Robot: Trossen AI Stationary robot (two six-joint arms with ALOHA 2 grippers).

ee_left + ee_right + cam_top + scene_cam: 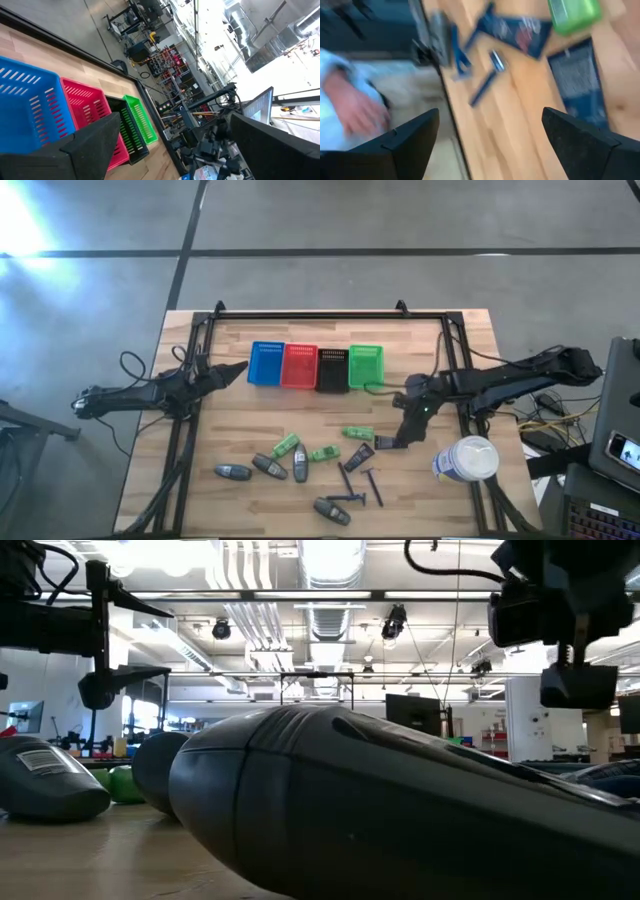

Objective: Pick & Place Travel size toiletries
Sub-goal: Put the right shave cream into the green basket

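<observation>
The toiletries lie loose on the near half of the table. There are grey oval bottles, green tubes, two black tubes and thin dark-blue razors. My right gripper hangs open above the right end of this scatter, by a black tube. In the right wrist view the open right gripper has bare wood between its fingers, with that black tube, a green tube and razors beyond. My left gripper waits open beside the blue basket.
Blue, red, black and green mesh baskets stand in a row at the table's far middle. A large white tub stands near the right edge. A person's hand shows beyond the table edge. A grey bottle fills the low view.
</observation>
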